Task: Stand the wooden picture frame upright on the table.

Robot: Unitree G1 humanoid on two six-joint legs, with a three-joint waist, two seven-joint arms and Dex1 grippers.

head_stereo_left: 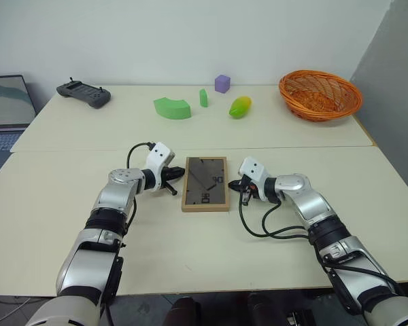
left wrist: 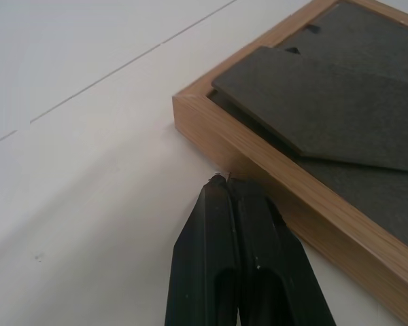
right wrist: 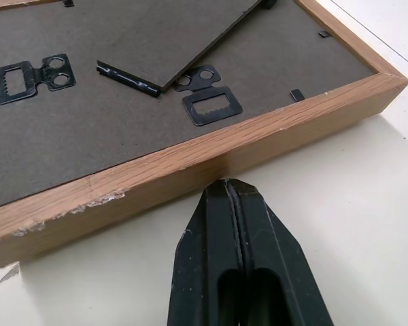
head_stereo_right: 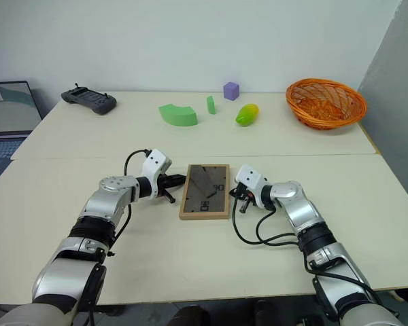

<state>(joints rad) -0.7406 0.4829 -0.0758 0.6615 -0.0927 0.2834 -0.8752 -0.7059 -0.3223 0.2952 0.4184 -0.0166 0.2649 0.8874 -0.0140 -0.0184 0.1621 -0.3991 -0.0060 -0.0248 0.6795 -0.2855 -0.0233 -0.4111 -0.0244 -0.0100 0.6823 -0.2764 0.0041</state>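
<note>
Two closed end effectors, left (head_stereo_left: 173,184) and right (head_stereo_left: 235,183), flank the wooden picture frame (head_stereo_left: 205,183), lying back-up on the desk (head_stereo_left: 190,251). Press both sides evenly and lift, keeping the fold-out stand (right wrist: 170,41) free.

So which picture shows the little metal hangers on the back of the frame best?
The right wrist view: both sawtooth metal hangers sit large and clear on the wooden picture frame's dark back. The two head views show them only as tiny dark marks. The left wrist view shows the frame's corner and fold-out stand.
</note>
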